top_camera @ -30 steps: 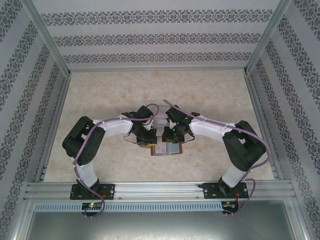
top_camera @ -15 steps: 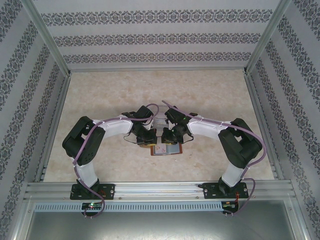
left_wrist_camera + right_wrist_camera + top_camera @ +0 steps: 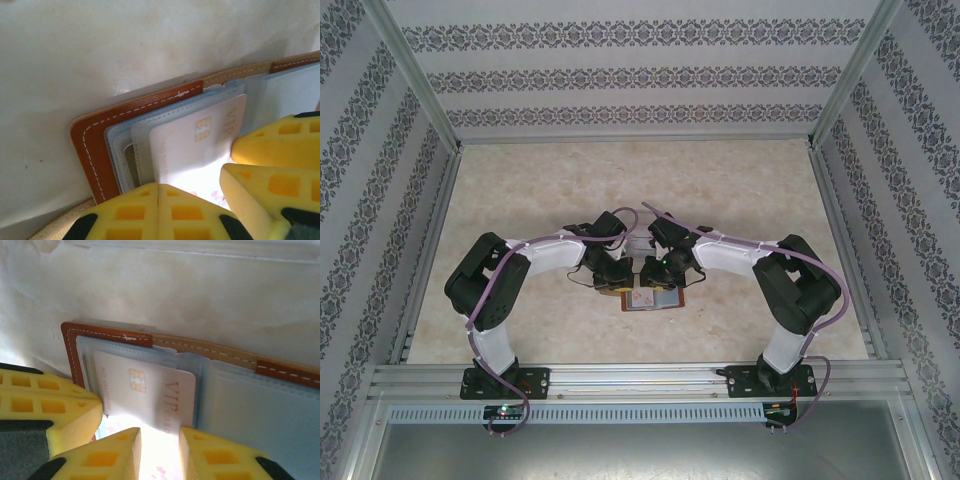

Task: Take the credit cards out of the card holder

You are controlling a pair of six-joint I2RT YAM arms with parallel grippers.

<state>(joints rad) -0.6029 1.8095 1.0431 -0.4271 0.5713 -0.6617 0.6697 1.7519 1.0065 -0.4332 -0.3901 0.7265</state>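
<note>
Card holder (image 3: 652,298), lying open and flat on the pale table (image 3: 750,200) just ahead of and between the two arm bases; reddish-brown leather cover (image 3: 87,145) with white stitching, a tan strip (image 3: 210,351) along its far edge, and bluish-grey sleeves (image 3: 119,146) inside. One credit card (image 3: 192,145), white with a gold chip and faint "VIP" lettering, sits partly out of the left-hand sleeve; its near end carries small pink print. A second, darker edge shows deeper in the sleeve, too hidden to identify.

Left gripper (image 3: 158,186): yellow fingers closed together with no gap, tip resting over the holder's left part beside the card. Right gripper (image 3: 160,432): fingers a narrow gap apart, over the card's near end, the white card surface visible between them; whether they pinch it cannot be told.

Compared with a second ago: the right arm's elbow has drawn inward toward the centre and the right gripper (image 3: 658,272) has edged slightly toward the left gripper (image 3: 612,275); the holder and the left arm remain where they were.
</note>
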